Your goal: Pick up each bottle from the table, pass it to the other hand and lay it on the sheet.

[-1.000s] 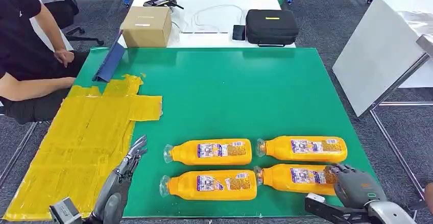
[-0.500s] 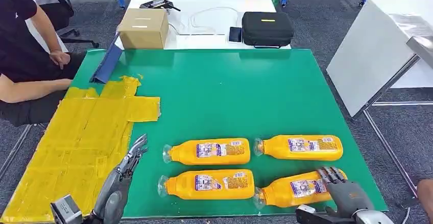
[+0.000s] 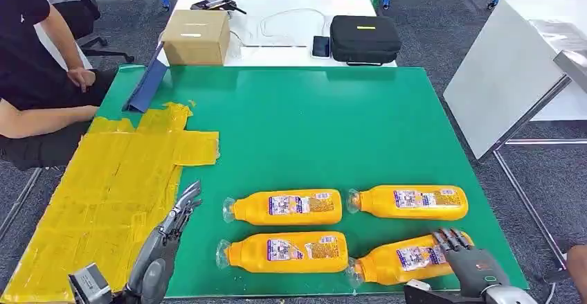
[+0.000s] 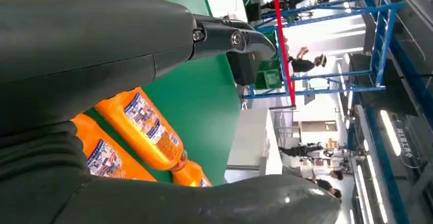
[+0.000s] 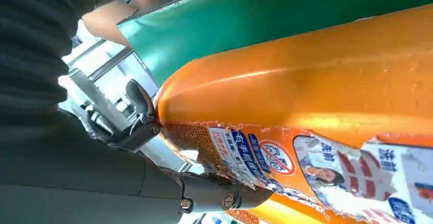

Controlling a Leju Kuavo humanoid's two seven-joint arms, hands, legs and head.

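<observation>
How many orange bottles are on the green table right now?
4. Far left bottle, far right bottle, near left bottle, and near right bottle, angled, with the right robot hand on its base. None on the yellow sheet.

Far ahead of my fingers, beyond the green mat, a white table carries a cardboard box, a black case, a dark phone just beside it and a looped white cable. A blue folder lies well ahead of my left fingers. A seated person is further left.
</observation>
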